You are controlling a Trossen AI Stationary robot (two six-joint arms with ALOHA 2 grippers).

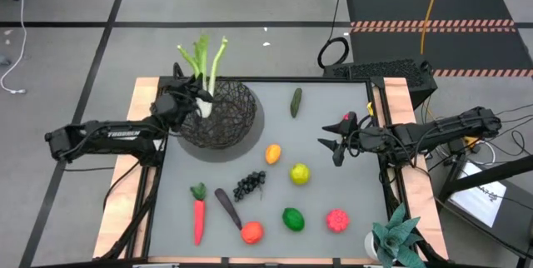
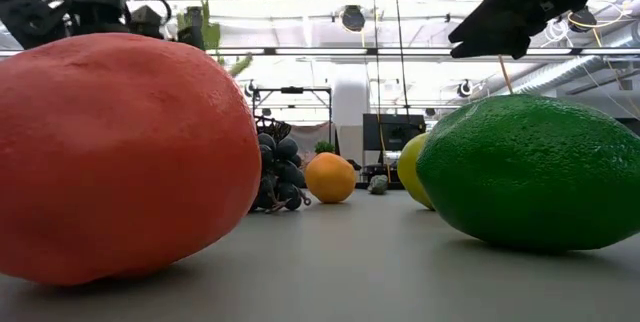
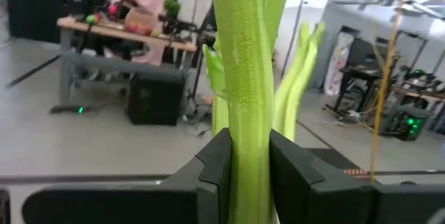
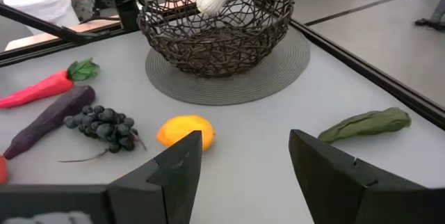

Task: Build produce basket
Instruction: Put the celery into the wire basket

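High view: one basket (image 1: pixel 221 118); one leek (image 1: pixel 209 67), clamped by left gripper (image 1: pixel 196 100), long axis pointing away over the rim; nine other produce pieces; right gripper (image 1: pixel 335 139) spread wide, empty.

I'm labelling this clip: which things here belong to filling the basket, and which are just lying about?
Job: basket; leek in left tool; carrot, eggplant, grapes, lime, cucumber.
Lying about: spiky plant; round mat.
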